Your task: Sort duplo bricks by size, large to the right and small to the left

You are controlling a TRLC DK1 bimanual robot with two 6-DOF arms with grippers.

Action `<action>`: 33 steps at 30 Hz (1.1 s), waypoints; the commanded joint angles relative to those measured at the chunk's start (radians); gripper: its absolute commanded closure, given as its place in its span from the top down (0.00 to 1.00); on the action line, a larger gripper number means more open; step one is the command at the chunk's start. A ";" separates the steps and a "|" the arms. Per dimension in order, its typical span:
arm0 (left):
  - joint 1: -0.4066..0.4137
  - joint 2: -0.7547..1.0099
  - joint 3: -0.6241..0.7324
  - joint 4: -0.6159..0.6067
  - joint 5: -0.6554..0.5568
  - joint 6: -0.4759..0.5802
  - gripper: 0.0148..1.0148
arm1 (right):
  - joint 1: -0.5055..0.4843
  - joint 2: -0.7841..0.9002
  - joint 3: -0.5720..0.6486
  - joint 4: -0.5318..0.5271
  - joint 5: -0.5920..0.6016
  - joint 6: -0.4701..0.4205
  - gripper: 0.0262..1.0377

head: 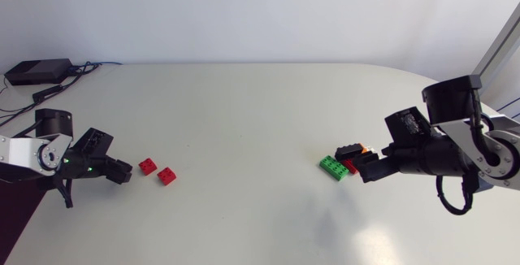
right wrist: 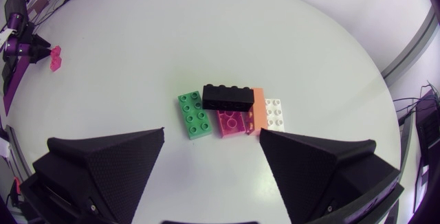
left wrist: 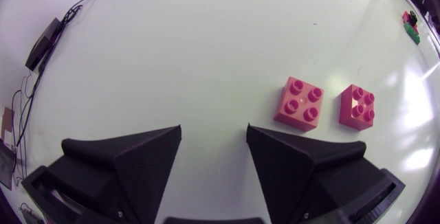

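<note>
Two small red bricks (head: pixel 147 166) (head: pixel 167 175) lie side by side at the table's left. In the left wrist view they are the nearer brick (left wrist: pixel 299 104) and the farther one (left wrist: pixel 357 106), just ahead of one finger. My left gripper (head: pixel 122 171) (left wrist: pixel 213 138) is open beside them with bare table between its fingers. At the right sits a cluster of large bricks: green (head: pixel 331 167) (right wrist: pixel 194 115), black (head: pixel 349 149) (right wrist: pixel 229 97) lying on top, red (right wrist: pixel 234 122), orange (right wrist: pixel 258 110) and white (right wrist: pixel 274 113). My right gripper (head: pixel 368 170) (right wrist: pixel 212 138) stands open just short of them.
A black box (head: pixel 36 71) with cables lies at the far left corner of the table. The table's rounded edge (right wrist: pixel 357 52) curves behind the large bricks.
</note>
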 commanded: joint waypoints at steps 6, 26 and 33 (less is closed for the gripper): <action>-0.097 0.004 -0.004 0.008 -0.005 -0.042 0.56 | -0.003 -0.008 -0.035 -0.007 0.002 -0.013 0.96; -0.125 -0.404 -0.022 -0.238 0.053 -0.126 0.73 | -0.018 -0.048 -0.039 -0.016 -0.004 -0.025 0.96; -0.154 -0.749 -0.047 -0.405 0.059 -0.189 0.78 | -0.018 -0.115 -0.022 -0.051 -0.006 0.004 0.96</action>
